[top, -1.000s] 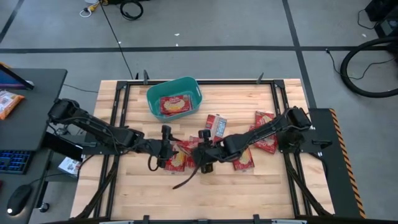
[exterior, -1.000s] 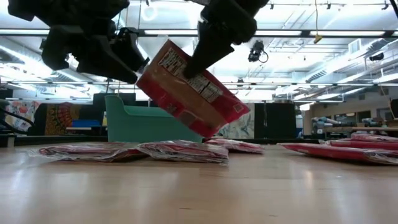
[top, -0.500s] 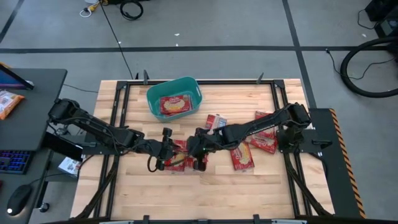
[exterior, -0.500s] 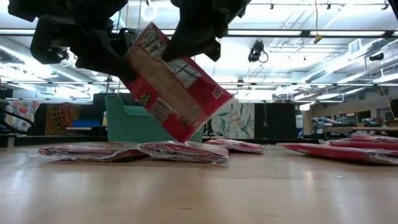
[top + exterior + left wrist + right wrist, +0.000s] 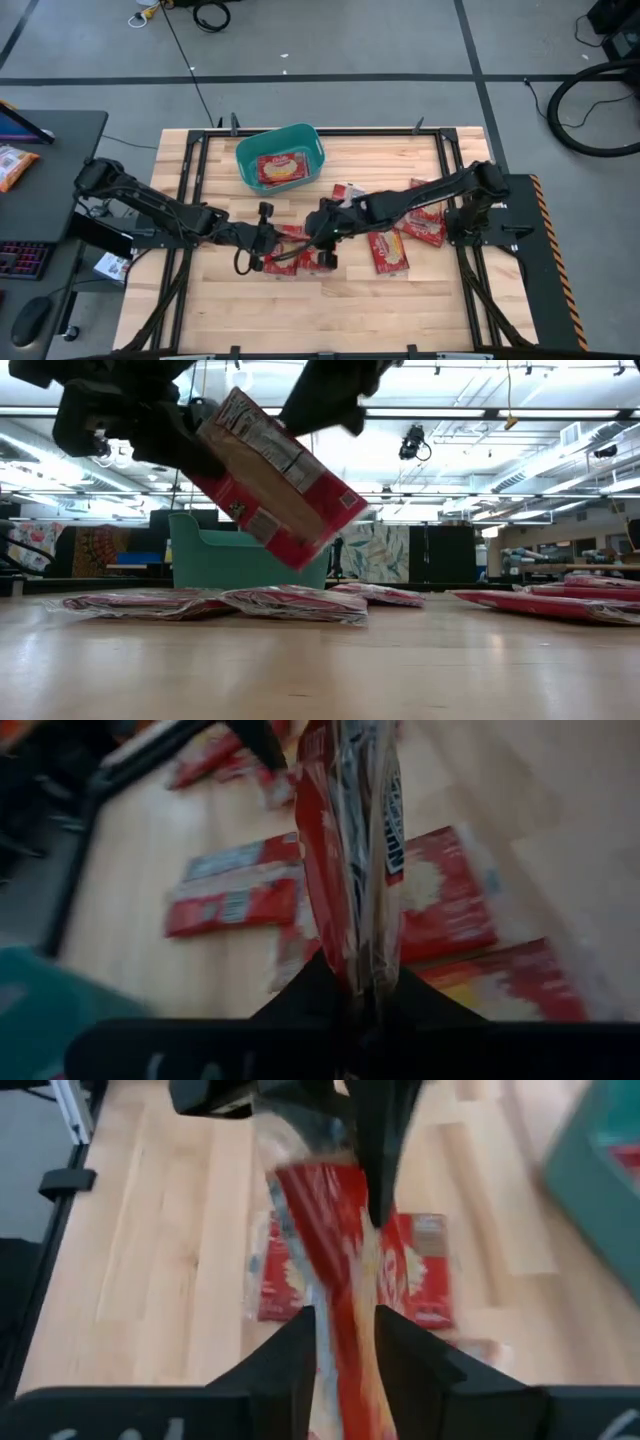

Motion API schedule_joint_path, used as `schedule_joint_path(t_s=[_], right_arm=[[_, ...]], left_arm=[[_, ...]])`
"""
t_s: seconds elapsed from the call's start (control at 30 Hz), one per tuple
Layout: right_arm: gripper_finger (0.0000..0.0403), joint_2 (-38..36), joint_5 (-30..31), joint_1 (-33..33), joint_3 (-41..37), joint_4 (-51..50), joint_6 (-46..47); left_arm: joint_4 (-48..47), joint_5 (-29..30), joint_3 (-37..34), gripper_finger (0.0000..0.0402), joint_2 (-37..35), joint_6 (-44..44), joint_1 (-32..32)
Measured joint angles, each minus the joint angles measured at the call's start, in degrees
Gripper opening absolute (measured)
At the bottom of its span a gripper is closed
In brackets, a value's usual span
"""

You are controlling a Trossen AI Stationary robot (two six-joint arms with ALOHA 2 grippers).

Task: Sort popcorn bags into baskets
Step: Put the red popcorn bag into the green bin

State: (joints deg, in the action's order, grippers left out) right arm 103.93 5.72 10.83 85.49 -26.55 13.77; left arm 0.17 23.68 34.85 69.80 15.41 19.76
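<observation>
Item: one popcorn bag (image 5: 272,478), held tilted in the air above the tabletop (image 5: 440,300), clear of the surface. I have the left gripper (image 5: 266,243) clamped on one edge and the right gripper (image 5: 322,232) now released from the other, meeting mid-table. Basket (image 5: 246,160): teal, at the far side of the tabletop, holding one packet (image 5: 281,169) so far. Remaining stock: several packets (image 5: 388,250) lie flat on the wood, under and to the right of the grippers. I judge sorting barely begun; most still to move.
</observation>
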Motion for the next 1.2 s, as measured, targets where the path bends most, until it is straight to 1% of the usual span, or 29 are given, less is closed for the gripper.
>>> schedule_joint_path(t_s=[0.07,0.23,0.37,0.43,0.57,0.77,0.93,1.1,1.2], right_arm=[[0.0119,-2.42,2.66,0.32,0.00,-3.16,0.97],[0.0121,-8.20,13.47,2.35,0.00,-10.01,2.31],[0.0121,-10.70,20.20,4.29,0.00,-11.87,3.20],[0.0121,-11.09,22.42,5.26,0.00,-12.21,3.21],[0.0120,-10.69,24.79,6.84,0.00,-12.62,3.61],[0.0120,-10.38,25.05,8.48,-1.35,-13.42,5.89],[0.0120,-10.35,27.72,10.18,-1.51,-17.03,9.01],[0.0120,-10.37,30.56,11.86,-1.51,-17.37,9.67],[0.0120,-10.37,30.73,12.20,-1.51,-17.23,9.89]], left_arm=[[-0.66,2.52,0.00,0.0037,-2.01,1.41,-0.02],[-3.35,9.75,0.02,0.0039,-8.77,6.21,-0.35],[-3.47,15.14,0.02,0.0038,-13.28,9.90,-2.38],[-2.80,15.63,0.03,0.0038,-14.87,10.78,-4.44],[-3.00,11.75,0.04,0.0038,-15.94,10.52,-11.10],[-2.44,1.39,0.00,0.0038,-15.30,9.23,-23.67],[-0.90,-5.42,0.00,0.0037,-14.20,7.65,-33.94],[-0.76,-11.08,0.04,0.0037,-9.63,5.22,-42.17],[0.22,-13.23,0.04,0.0037,-5.36,4.37,-45.26]])
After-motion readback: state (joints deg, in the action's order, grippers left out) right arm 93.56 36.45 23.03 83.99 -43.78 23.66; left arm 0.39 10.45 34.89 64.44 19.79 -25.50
